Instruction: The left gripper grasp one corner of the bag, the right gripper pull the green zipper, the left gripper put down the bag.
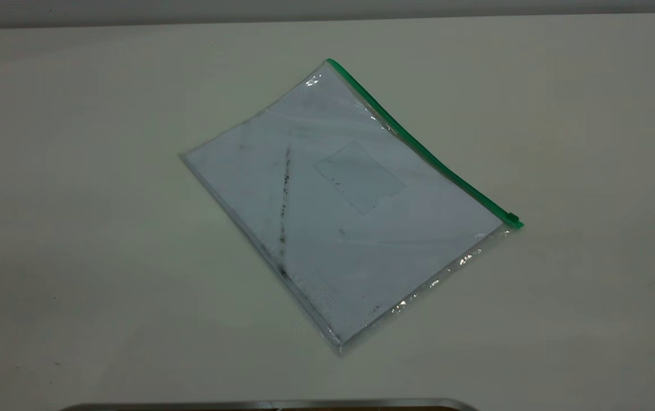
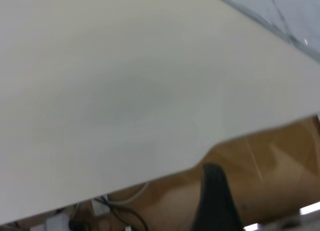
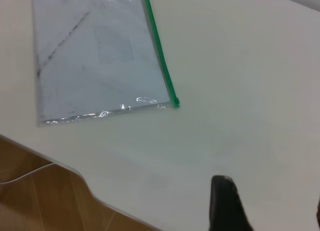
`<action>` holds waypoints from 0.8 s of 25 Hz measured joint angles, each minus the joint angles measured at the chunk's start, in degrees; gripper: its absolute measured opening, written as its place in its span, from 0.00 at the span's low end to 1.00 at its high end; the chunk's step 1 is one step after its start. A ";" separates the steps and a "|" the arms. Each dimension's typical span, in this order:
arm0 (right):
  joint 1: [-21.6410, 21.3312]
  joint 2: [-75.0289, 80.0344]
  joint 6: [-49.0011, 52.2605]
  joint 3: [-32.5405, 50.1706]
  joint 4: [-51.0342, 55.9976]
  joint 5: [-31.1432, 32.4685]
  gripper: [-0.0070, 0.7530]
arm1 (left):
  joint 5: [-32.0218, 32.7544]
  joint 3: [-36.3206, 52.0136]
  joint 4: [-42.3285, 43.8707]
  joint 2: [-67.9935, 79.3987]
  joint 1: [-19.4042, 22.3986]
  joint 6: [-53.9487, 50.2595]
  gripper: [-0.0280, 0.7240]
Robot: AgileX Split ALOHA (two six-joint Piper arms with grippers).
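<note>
1. Bag (image 1: pixel 341 211) lies flat on the table (image 1: pixel 76 228), centre of the exterior frame, turned diagonally.
2. Green zipper (image 1: pixel 418 145) runs along its upper-right edge; slider tab (image 1: pixel 513 218) at the right end.
3. Left gripper (image 2: pixel 216 201): one finger visible, off the table edge; jaws open.
4. Right gripper (image 3: pixel 270 206): fingers spread, empty, well apart from the bag.

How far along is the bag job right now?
Nothing looks done yet. The bag lies flat on the table, untouched, its green zipper with the slider at one end. Neither hand is at it; the right hand hangs well short of the slider. Grasping the corner, pulling the zipper and setting down all remain.
</note>
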 joint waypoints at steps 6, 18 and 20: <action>0.00 0.00 0.00 0.00 0.00 0.00 0.62 | 0.00 0.00 0.00 -6.73 12.25 0.00 0.82; 0.00 0.00 0.00 0.00 0.00 0.00 0.62 | 0.18 0.00 0.00 -8.93 14.64 0.00 0.82; 0.00 0.00 0.00 0.00 0.00 0.00 0.62 | 0.18 0.00 0.00 -8.93 14.64 0.00 0.82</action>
